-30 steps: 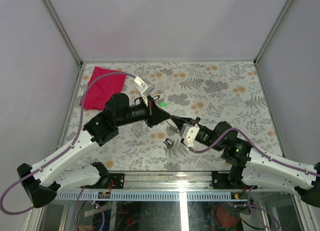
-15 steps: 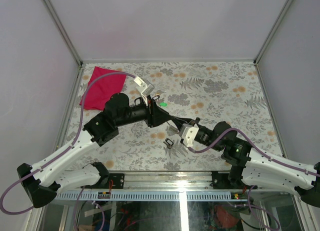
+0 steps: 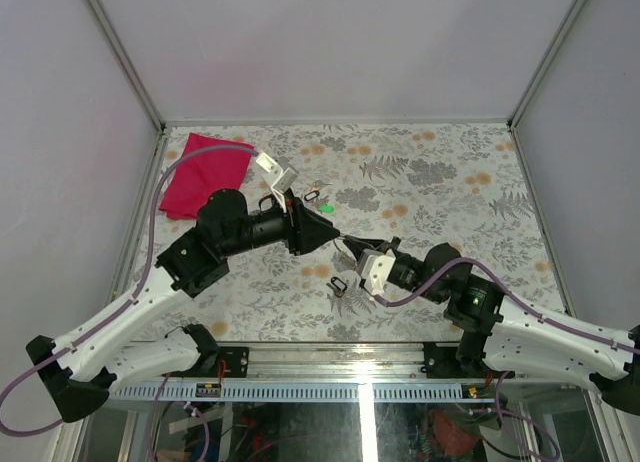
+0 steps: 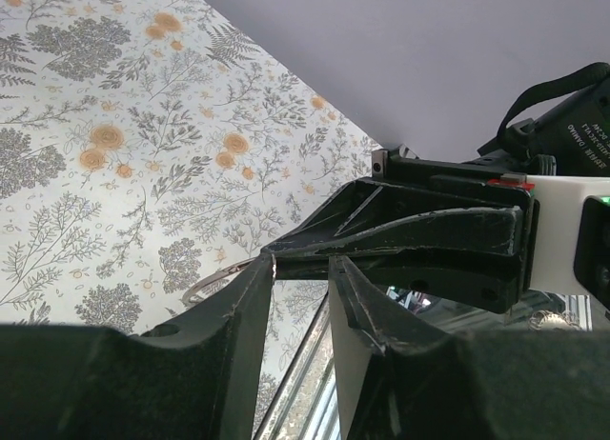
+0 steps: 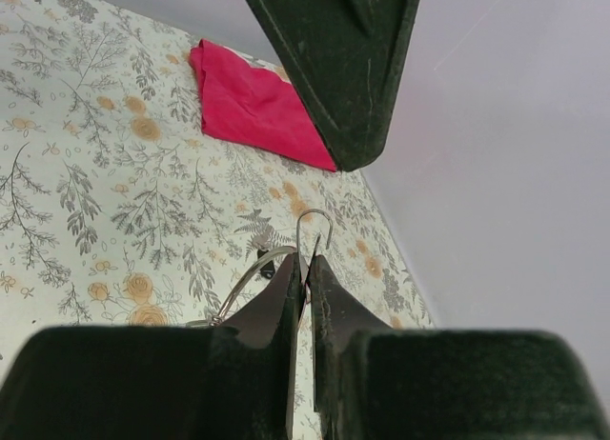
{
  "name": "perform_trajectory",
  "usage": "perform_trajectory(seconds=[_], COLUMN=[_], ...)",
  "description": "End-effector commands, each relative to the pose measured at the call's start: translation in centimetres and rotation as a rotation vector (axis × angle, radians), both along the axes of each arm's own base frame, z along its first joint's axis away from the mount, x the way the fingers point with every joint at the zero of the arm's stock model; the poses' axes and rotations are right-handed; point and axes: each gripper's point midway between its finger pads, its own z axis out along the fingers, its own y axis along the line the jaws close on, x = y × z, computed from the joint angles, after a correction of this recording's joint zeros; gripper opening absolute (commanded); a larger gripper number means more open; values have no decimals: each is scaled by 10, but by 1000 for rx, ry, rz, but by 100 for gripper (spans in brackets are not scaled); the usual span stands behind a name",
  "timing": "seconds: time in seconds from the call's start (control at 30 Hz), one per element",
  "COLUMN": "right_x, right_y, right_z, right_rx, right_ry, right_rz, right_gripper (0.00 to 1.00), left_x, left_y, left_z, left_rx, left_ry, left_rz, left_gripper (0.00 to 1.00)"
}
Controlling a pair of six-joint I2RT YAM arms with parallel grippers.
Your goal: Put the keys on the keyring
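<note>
Right gripper: fingers pressed together on the wire of the keyring, holding it off the table, well to the right of the red cloth and nearer the arm bases than it. A small wire loop of the ring stands up clear above the fingertips. Left gripper: jaws a little apart, nothing seen between them, tips just beside the right gripper's. No key yet hangs on the ring. Two keys lie loose on the table. One key lies below the held ring on the base side, further from the cloth. The other key lies between cloth and ring, just beside a tiny green piece. Judged step: the left arm is free to fetch a key and thread it. To do it well, keep the right clamp steady and do not regrip, so the wire end stays presented and the ring does not swing. Take the key by its metal shaft, leaving the black loop head free and roughly square to the wire. Approach low, as these keys are thin and slip easily. Feed the head along the wire slowly, and part the jaws only once the head is clearly round the wire. Risk: the two grippers work very close together, so fingers may collide.
</note>
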Motion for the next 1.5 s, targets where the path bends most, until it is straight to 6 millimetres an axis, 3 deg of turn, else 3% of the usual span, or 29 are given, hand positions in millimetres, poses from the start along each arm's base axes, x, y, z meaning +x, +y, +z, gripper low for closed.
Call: perform_trajectory(seconds=[0.0, 0.57, 0.77, 1.07, 1.47], right_x=[-1, -14, -17, -19, -19], right_y=[-8, -42, -54, -67, -66], right_z=[36, 3, -6, -9, -10], right_rx=[71, -38, -65, -53, -48], right_ry=[-55, 41, 52, 67, 76], right_rz=[-20, -46, -64, -91, -92], right_gripper=[0, 0, 0, 0, 0], left_x=[3, 27, 24, 13, 7], left_y=[2, 8, -6, -19, -36], left_z=[10, -100, -142, -222, -263], left_rx=[-31, 117, 188, 322, 441], left_ry=[-37, 165, 238, 391, 392], left_rz=[29, 217, 275, 416, 388], left_gripper=[31, 29, 34, 38, 40])
